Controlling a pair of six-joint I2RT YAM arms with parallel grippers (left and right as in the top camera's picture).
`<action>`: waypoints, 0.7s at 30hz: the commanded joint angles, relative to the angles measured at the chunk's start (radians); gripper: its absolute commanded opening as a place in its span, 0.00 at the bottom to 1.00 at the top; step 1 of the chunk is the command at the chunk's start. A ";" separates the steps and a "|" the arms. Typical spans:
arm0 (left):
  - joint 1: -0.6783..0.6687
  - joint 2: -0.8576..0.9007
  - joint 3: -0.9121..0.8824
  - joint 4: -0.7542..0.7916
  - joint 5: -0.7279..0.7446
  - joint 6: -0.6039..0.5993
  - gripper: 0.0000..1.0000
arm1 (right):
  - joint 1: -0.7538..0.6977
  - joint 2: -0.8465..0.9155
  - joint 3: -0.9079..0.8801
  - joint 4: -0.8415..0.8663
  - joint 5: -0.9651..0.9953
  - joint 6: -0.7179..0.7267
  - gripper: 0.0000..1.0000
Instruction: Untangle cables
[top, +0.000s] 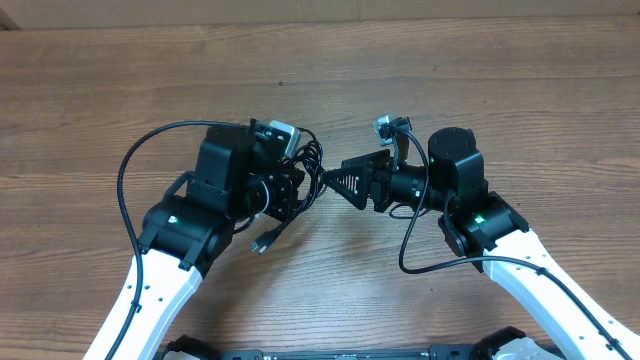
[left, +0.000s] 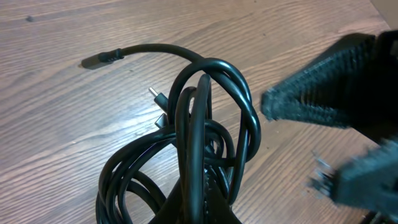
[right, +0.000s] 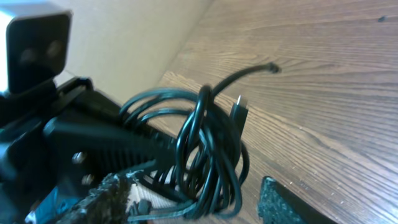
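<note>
The cables (top: 308, 172) are thin black cords bunched in loose loops between the two arms. My left gripper (top: 298, 186) is shut on the bundle; in the left wrist view the cables (left: 208, 118) rise as upright loops from my left gripper (left: 203, 214) at the bottom edge. One plug end (left: 99, 59) is in the air with the bundle, and another plug (top: 262, 243) hangs toward the front. My right gripper (top: 337, 180) points left and is open. In the right wrist view the cables (right: 208, 149) hang between the fingers (right: 283, 205) of my right gripper (right: 193, 198), which stand apart on either side.
The wooden table (top: 480, 70) stretches all round. Thicker black arm cables loop out at the left (top: 125, 190) and under the right arm (top: 410, 255). The left wrist camera (right: 37, 43) sits close to the right gripper's upper left.
</note>
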 joint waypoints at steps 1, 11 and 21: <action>-0.036 -0.007 0.023 0.011 0.024 -0.019 0.04 | -0.002 -0.002 0.019 0.006 0.043 0.004 0.62; -0.077 -0.007 0.023 0.032 0.018 -0.076 0.04 | -0.002 -0.002 0.019 -0.043 0.064 0.003 0.54; -0.077 -0.007 0.023 0.034 0.118 -0.123 0.04 | -0.002 -0.002 0.019 -0.053 0.099 0.000 0.17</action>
